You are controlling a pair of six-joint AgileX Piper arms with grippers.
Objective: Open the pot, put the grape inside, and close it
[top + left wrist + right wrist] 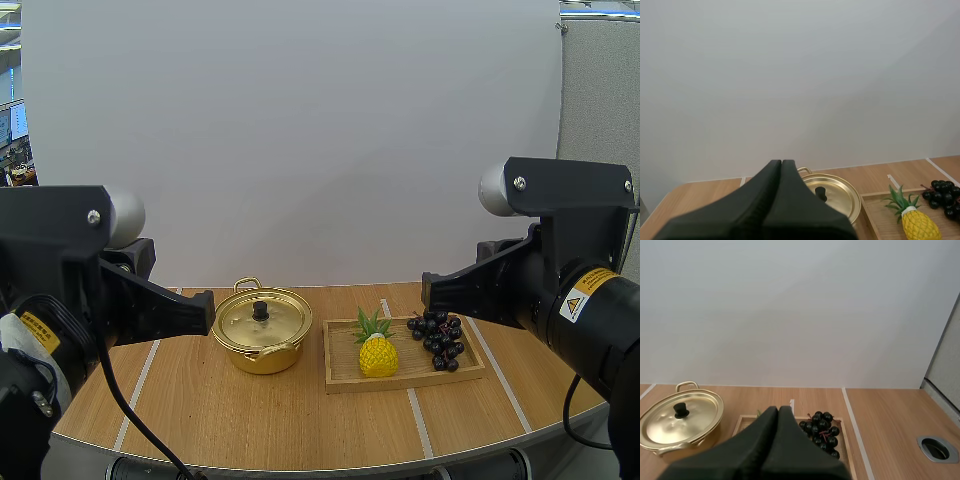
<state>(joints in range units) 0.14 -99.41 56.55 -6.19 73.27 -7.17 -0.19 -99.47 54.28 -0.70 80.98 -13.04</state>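
A gold pot (262,330) with its lid on and a black knob (260,310) stands on the table left of centre. A bunch of dark grapes (437,340) lies at the right end of a wooden tray (345,375). My left gripper (212,312) hovers just left of the pot, its fingers together as one wedge (781,165) with the pot (837,192) beyond. My right gripper (424,293) hangs above the grapes, also shut (778,411), with the grapes (822,432) and the pot (680,420) beyond it.
A yellow toy pineapple (377,350) lies on the tray between the pot and the grapes. The round wooden table (300,430) has white tape lines and a curved front edge. A cable hole (936,448) sits in the table right of the tray.
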